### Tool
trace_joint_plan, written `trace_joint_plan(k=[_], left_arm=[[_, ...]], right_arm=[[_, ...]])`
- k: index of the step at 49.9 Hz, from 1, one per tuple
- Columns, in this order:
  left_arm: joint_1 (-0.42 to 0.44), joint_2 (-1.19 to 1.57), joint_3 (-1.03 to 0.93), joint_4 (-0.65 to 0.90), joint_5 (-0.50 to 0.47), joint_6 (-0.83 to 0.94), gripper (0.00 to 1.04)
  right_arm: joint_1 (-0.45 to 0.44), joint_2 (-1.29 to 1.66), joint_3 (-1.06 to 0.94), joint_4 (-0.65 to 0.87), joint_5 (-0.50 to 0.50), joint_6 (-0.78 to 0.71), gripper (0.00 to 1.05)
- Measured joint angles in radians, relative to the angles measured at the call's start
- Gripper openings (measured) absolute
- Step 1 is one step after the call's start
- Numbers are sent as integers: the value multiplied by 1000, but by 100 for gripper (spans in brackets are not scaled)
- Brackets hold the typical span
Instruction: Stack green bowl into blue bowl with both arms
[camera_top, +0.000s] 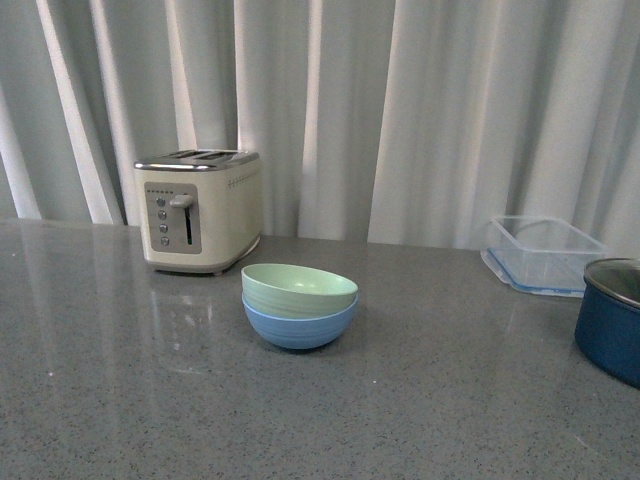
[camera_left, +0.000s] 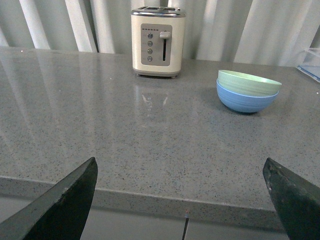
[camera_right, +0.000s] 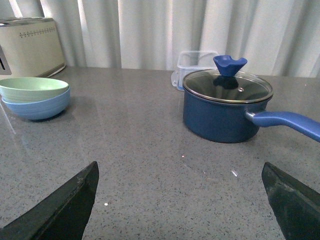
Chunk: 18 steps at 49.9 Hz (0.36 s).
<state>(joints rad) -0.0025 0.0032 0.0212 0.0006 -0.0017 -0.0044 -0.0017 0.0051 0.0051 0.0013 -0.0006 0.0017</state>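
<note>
The green bowl (camera_top: 299, 288) is a pale mint-green round bowl with a matte finish. It sits nested inside the blue bowl (camera_top: 299, 327), opening upward, its rim slightly tilted rather than level with the rim below. Only its upper band and interior show above the lower bowl.

The blue bowl is light sky-blue, round and matte, with faint horizontal ridges on its outer wall toward the base. It stands upright on the grey speckled surface and carries the green bowl. Both bowls appear equal in diameter.

In the left wrist view the stacked pair, green bowl (camera_left: 248, 82) over blue bowl (camera_left: 246, 100), stands unheld; the right wrist view shows the same arrangement (camera_right: 32, 88), (camera_right: 36, 106).
</note>
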Motion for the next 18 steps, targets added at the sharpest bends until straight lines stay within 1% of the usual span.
trace_joint_plan(k=[18], left_arm=[[0,0,0,0,0,0,98]], right_arm=[[0,0,0,0,0,0,95]])
